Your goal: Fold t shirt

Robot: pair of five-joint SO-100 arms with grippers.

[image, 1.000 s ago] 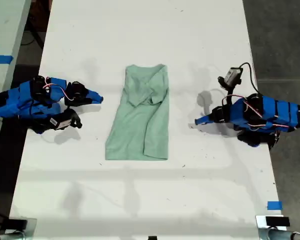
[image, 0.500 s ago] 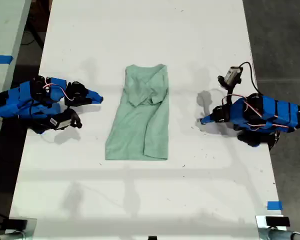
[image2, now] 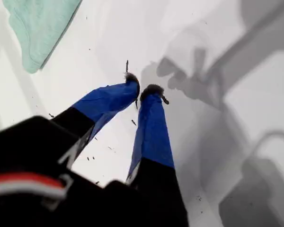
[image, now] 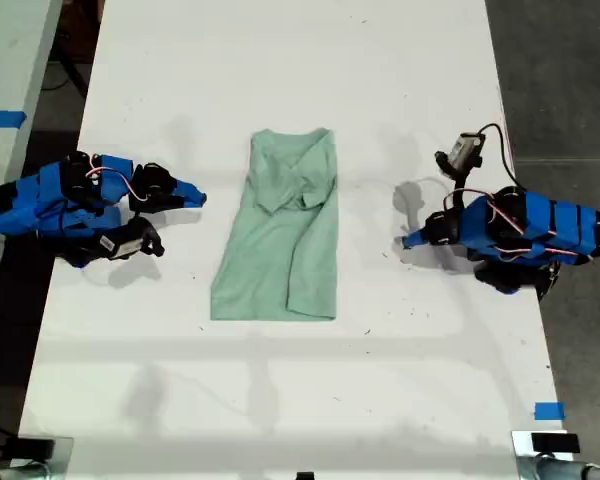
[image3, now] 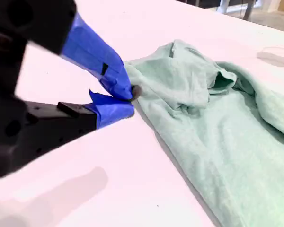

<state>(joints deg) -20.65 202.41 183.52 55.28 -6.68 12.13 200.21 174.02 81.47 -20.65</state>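
Lying folded lengthwise on the white worktop [image: 280, 60], the pale mint-green fabric t shirt [image: 283, 235] sits between both clenched, empty end effectors; only the second end effector's [image3: 130, 100] wrist view shows its crumpled collar, beside that tip, while the first end effector [image2: 144, 91] sits apart from the hem.

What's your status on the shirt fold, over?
My first claw shut, empty, over bare table. My second claw shut, empty, beside the t shirt. Shirt lies folded narrow. Nothing in the way.
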